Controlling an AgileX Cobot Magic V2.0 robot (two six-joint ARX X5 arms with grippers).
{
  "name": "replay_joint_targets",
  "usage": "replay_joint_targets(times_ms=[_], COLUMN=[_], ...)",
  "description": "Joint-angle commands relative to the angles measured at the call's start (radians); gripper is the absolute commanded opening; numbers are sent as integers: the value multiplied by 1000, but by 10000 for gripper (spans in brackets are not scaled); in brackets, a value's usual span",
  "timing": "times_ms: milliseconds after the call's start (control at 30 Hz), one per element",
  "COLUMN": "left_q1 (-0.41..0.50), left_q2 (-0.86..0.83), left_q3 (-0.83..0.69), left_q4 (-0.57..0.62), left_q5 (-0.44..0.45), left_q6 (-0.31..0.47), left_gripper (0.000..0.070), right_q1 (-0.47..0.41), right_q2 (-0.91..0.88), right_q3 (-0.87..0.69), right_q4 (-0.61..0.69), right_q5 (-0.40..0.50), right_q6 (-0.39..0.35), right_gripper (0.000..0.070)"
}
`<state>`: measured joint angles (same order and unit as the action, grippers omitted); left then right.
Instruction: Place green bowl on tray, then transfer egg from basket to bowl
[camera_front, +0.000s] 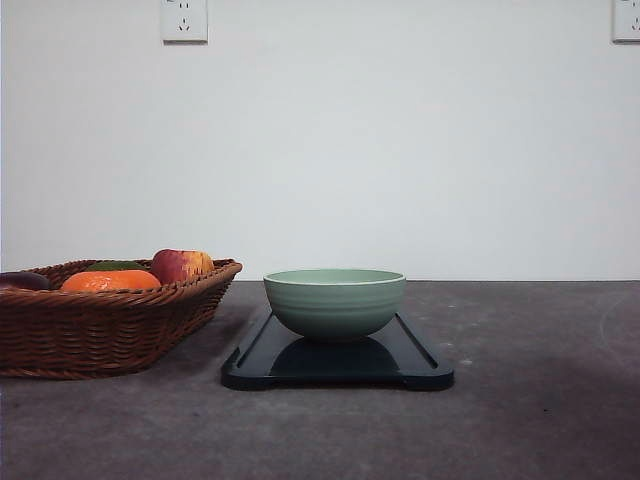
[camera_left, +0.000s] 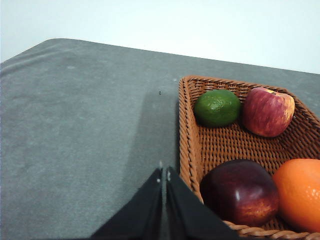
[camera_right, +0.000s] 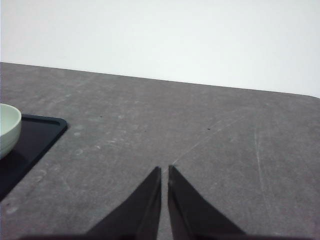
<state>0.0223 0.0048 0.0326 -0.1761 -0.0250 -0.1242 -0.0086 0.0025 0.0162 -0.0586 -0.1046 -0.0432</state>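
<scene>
The green bowl (camera_front: 334, 301) stands upright on the dark tray (camera_front: 415, 365) in the middle of the table; its edge (camera_right: 7, 127) and a tray corner (camera_right: 42, 131) also appear in the right wrist view. The brown wicker basket (camera_front: 110, 325) sits to the left of the tray, holding fruit. The egg is hidden from view. My left gripper (camera_left: 163, 175) is shut and empty, hovering over bare table just outside the basket rim (camera_left: 186, 135). My right gripper (camera_right: 164, 171) is shut and empty above bare table beside the tray.
The basket holds a green avocado (camera_left: 217, 107), a red apple (camera_left: 268, 111), a dark plum-coloured fruit (camera_left: 241, 192) and an orange (camera_left: 299, 193). A white wall with two sockets (camera_front: 184, 19) backs the grey table.
</scene>
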Motion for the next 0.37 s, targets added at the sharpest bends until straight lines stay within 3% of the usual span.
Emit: replay_joint_targets(times_ms=[0,333], left_q1=[2,2], left_q2=[-1,-1], left_q3=[-19,-19], left_q4=[13,13], left_q5=[-3,-3], left_q6=[-3,-3], left_gripper=[0,0], right_q1=[-2,-2], right_q2=[1,1], right_q3=[-4,-4], right_q4=[13,13], right_q5=[1,1], right_q6=[17,17], right_gripper=[16,16])
